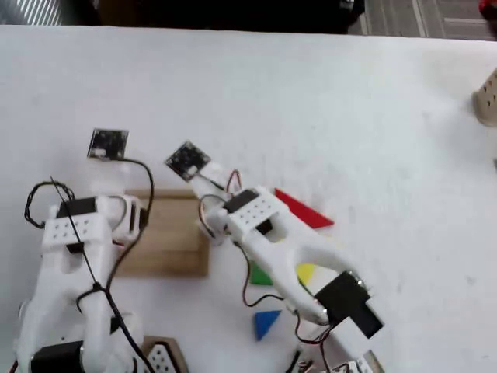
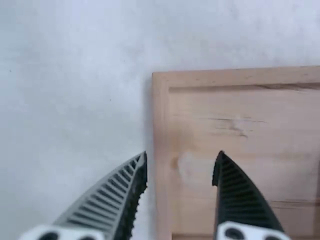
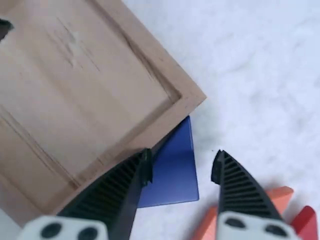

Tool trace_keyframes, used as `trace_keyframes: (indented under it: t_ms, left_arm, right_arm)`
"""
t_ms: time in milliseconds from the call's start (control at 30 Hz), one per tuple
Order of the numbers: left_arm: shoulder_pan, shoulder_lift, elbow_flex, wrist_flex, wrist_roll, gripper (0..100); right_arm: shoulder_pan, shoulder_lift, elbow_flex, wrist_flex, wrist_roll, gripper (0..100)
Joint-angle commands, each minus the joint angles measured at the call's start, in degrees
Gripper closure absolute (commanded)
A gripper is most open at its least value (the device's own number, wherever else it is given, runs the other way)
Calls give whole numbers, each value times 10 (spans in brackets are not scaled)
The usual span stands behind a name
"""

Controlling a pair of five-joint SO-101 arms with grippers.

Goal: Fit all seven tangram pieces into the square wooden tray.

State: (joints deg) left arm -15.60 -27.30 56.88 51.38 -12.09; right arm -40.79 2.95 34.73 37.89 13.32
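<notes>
The left gripper (image 2: 180,165) is spread wide, straddling one side wall of the wooden tray (image 2: 161,150): its grey finger (image 2: 117,197) hangs over the white table (image 2: 65,90) and its black finger (image 2: 240,197) over the tray's floor, where plain wood grain shows. Whether either tip touches anything cannot be told.

The right gripper (image 3: 181,162) is also parted, holding nothing, and hangs above a dark blue piece (image 3: 172,172) that lies flat on the table, one edge against the tray's outer wall beside a corner. Near it, beyond the black finger (image 3: 240,195), lie an orange piece (image 3: 277,195) and a red piece (image 3: 306,220), side by side.

In the high view the left arm (image 1: 74,233) stands over the tray's left side and the right arm (image 1: 287,249) slants in from the right. Beside that arm lie a red triangle (image 1: 304,208), a green piece (image 1: 260,275), a yellow piece (image 1: 307,272) and a light blue triangle (image 1: 266,322), all on the table outside the tray
</notes>
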Motion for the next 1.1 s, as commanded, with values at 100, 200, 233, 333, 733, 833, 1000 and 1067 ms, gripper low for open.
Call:
trace_keyframes:
  t_ms: [100, 200, 233, 333, 733, 833, 1000, 1067]
  left_arm:
    - [4, -20, 11, -32, -4, 771]
    - [4, -20, 11, -32, -4, 771]
    - [4, -20, 11, -32, -4, 772]
    - [3, -20, 16, -34, -4, 772]
    - [3, -22, 13, -35, -2, 774]
    - [3, -24, 12, -35, -2, 773]
    - [3, -25, 12, -35, -2, 771]
    - [3, -25, 12, -35, -2, 771]
  right_arm:
    - [-5, 29, -69, 80, 0, 792]
    - [-2, 58, -104, 111, 1, 793]
    - [-2, 65, -113, 120, 1, 793]
    - [-1, 70, -120, 129, 2, 794]
    - [19, 70, -121, 151, -4, 985]
    - [29, 64, -123, 164, 0, 981]
    - [30, 14, -120, 191, 0, 981]
    - [31, -14, -120, 209, -1, 978]
